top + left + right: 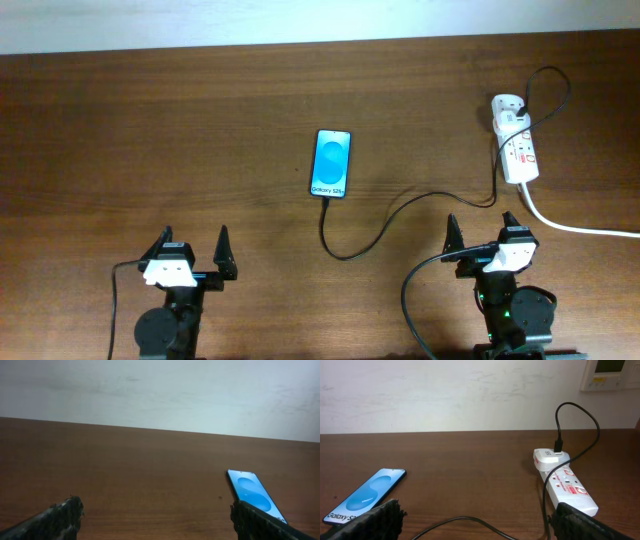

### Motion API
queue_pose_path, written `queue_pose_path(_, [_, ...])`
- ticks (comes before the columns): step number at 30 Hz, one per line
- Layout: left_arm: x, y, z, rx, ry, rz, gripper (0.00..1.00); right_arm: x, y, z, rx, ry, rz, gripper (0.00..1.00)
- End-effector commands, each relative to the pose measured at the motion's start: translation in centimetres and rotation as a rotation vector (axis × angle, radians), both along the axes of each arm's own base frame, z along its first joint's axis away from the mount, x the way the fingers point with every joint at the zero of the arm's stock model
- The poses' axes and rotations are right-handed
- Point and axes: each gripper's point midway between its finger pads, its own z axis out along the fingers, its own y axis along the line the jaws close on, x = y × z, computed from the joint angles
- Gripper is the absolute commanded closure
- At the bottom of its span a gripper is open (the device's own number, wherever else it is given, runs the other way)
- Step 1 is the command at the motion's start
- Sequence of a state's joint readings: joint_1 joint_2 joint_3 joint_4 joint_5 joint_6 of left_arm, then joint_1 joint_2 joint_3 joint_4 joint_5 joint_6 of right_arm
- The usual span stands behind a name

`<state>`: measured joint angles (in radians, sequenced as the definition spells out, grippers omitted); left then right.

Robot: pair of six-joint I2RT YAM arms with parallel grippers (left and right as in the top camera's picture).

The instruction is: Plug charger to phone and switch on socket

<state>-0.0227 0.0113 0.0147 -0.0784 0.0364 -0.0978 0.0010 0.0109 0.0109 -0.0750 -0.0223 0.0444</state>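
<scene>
Phone [332,163] lies centre frame on the worktop, charger [352,254] tip at its lower end; seating unconfirmed. Socket [517,150] sits upper right. Left gripper [194,240] and right gripper [480,225] both stand apart, empty. I'd verify the plug-in first, then press the switch [568,480] squarely with the right.

Against the dark brown, wood-grained counter [150,130], the phone [332,164] shows a bright blue screen with a paler circle inside a black frame, the charger [348,257] is black, and the socket [517,150] is white with red markings.
</scene>
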Motion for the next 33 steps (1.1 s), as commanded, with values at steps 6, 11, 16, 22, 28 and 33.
queue_pose_path(6, [0.01, 0.51, -0.26, 0.09, 0.0, 0.021, 0.01, -0.02, -0.05, -0.22, -0.007, 0.003, -0.004, 0.02])
queue_pose_path(11, [0.01, 0.51, -0.26, 0.09, 0.0, 0.021, 0.01, -0.02, -0.05, -0.22, -0.007, 0.003, -0.004, 0.02])
queue_pose_path(16, [0.01, 0.51, -0.26, 0.09, 0.0, 0.021, 0.01, -0.02, -0.05, -0.22, -0.007, 0.003, -0.004, 0.02])
queue_pose_path(22, [0.01, 0.5, -0.26, 0.09, 0.0, 0.02, 0.01, -0.02, -0.02, -0.22, -0.008, 0.003, -0.003, 0.02])
queue_pose_path(28, [0.01, 0.51, -0.26, 0.09, 0.0, 0.021, 0.01, -0.02, -0.02, -0.22, -0.008, 0.003, -0.003, 0.02])
queue_pose_path(33, [0.01, 0.5, -0.26, 0.09, 0.0, 0.02, 0.01, -0.02, -0.02, -0.22, -0.008, 0.003, -0.003, 0.02])
